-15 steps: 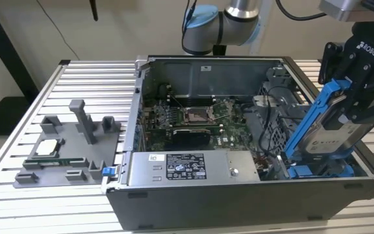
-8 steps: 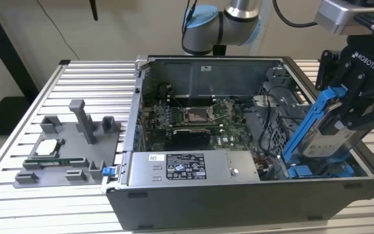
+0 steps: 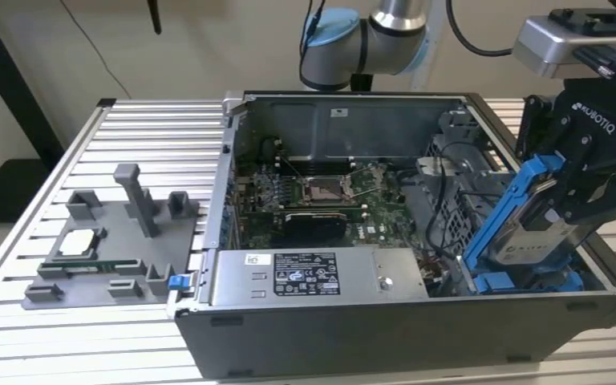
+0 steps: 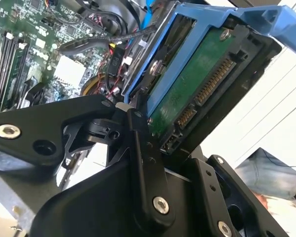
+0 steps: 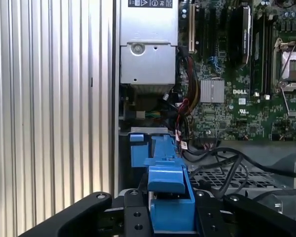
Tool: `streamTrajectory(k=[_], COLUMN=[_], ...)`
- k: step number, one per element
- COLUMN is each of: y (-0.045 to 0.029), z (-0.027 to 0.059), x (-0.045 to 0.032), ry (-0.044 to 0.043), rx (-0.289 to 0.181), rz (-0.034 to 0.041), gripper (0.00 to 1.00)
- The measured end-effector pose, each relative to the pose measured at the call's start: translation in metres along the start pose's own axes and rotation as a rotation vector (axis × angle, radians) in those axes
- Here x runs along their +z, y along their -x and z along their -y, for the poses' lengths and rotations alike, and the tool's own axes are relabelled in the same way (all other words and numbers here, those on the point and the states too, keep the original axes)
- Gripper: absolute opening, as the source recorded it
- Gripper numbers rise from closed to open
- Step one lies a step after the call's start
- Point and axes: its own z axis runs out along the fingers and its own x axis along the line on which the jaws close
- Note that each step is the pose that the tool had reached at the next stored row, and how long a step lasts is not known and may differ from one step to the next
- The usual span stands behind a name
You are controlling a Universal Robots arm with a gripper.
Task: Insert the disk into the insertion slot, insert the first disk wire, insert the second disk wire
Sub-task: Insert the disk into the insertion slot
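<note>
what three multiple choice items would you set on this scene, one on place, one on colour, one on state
1. Where is the disk?
A) flat on the grey tray on the table
B) tilted over the insertion slot, at the exterior view's right of the case
C) lying on the motherboard

2. What colour is the disk's carrier frame?
A) red
B) blue
C) yellow

3. What is the claw doing?
A) open, apart from everything
B) shut on a wire
C) shut on the disk

Answers:
1 B, the exterior view shows it leaning with its lower end down at the slot.
2 B, the frame is bright blue in both wrist views.
3 C, the first wrist view shows the frame clamped in the claw.
</note>
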Motion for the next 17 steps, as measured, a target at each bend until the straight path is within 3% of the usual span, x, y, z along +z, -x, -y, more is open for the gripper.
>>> streamTrajectory(k=[15,17], y=[-0.0001,-0.0001], z=[0.0012,0.0012], x=[0.027,0.0276], ry=[0.0,0.0004], rx=[0.0,0.0], rz=[0.0025,0.0025], gripper=[0.0,0.0])
